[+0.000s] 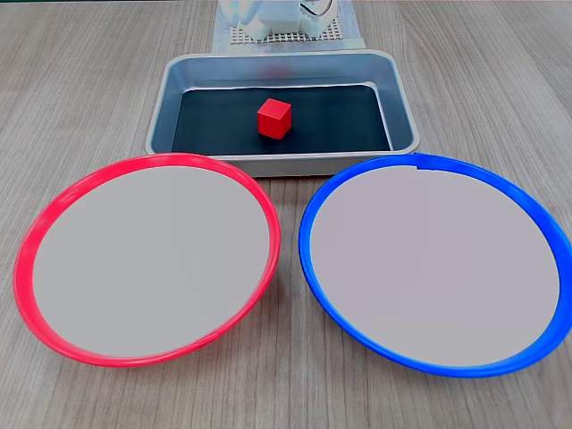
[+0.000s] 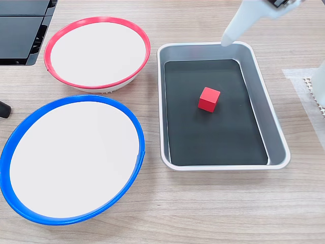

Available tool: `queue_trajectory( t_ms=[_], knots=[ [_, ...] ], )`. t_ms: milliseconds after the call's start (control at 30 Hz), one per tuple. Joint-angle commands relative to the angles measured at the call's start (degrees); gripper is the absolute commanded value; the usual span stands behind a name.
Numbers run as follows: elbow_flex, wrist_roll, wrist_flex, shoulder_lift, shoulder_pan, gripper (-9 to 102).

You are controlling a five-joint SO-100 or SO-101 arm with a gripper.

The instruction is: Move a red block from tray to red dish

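Observation:
The red block rests on the dark floor of the grey metal tray, near its middle. The red dish stands beside the tray with nothing in it. In a fixed view, a white finger of my gripper reaches down from the top edge, its tip over the tray's far rim and well apart from the block. A single finger is seen, so the jaws' state is unclear.
A blue-rimmed dish, holding nothing, lies next to the red one. The arm's white base stands on a perforated mat behind the tray. Dark equipment sits at a fixed view's top left.

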Motion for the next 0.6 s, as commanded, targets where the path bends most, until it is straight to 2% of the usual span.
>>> queue_trajectory(
  t_ms=[0, 100, 167, 367, 567],
  knots=[
    [-2.2, -17.4, -1.4, -5.9, 2.3, 10],
    [1.0, -23.6, -5.4, -8.2, 2.7, 17],
    [3.8, -23.9, -9.0, -8.6, 2.3, 19],
    [11.5, -21.0, -18.6, -10.5, -0.1, 23],
    [13.0, -16.3, -24.6, -16.2, -3.3, 23]
  ],
)
